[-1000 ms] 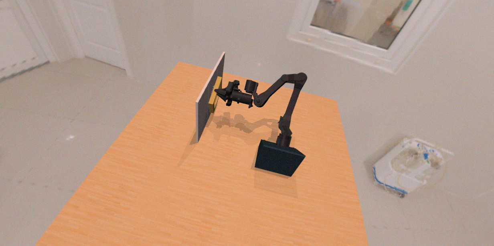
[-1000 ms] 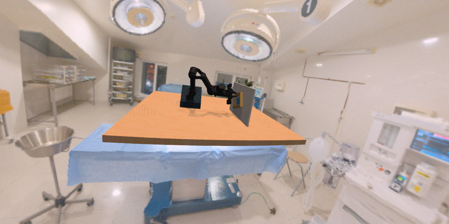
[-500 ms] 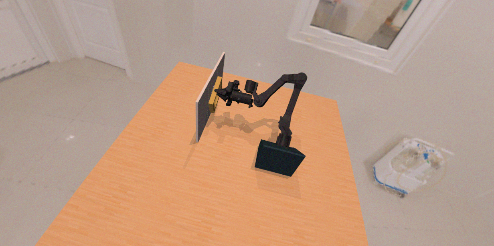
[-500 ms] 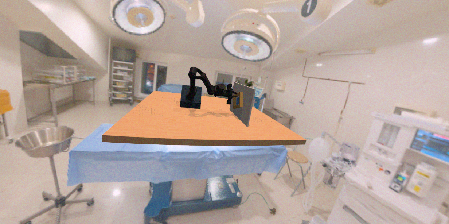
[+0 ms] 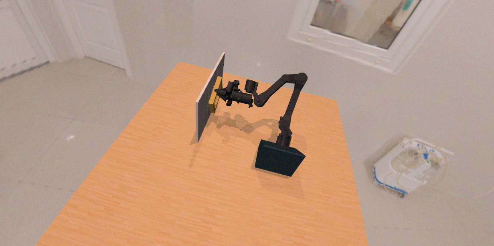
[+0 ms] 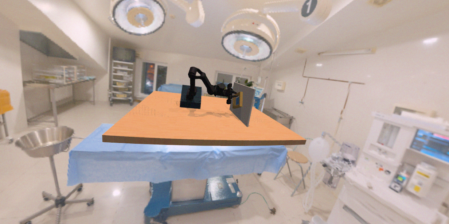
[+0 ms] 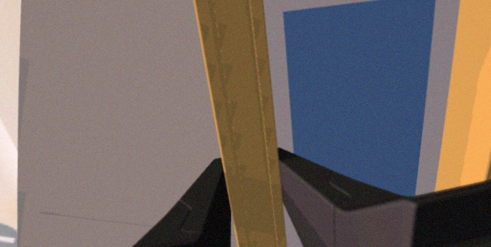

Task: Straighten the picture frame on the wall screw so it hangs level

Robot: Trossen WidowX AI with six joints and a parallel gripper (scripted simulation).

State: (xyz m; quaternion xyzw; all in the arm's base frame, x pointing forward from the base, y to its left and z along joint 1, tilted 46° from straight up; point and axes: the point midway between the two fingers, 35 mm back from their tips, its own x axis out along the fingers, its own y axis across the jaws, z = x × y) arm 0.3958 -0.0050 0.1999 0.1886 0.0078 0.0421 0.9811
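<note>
The gold picture frame (image 5: 211, 106) (image 6: 241, 99) (image 7: 236, 70), with a blue picture inside a pale mat, is at the front of the upright grey panel (image 5: 202, 119) (image 6: 247, 110) (image 7: 120, 90). My gripper (image 5: 216, 92) (image 6: 236, 94) (image 7: 248, 162) is shut on one rail of the frame, with one dark finger on each side of it. In the wrist view this rail slants against the panel's straight edge at the left. The frame hides the screw and the notched strip.
The panel stands on the wooden table (image 5: 155, 182) (image 6: 175, 129). The arm's dark base block (image 5: 279, 159) (image 6: 190, 101) is on the same table, and the arm reaches from it across to the panel.
</note>
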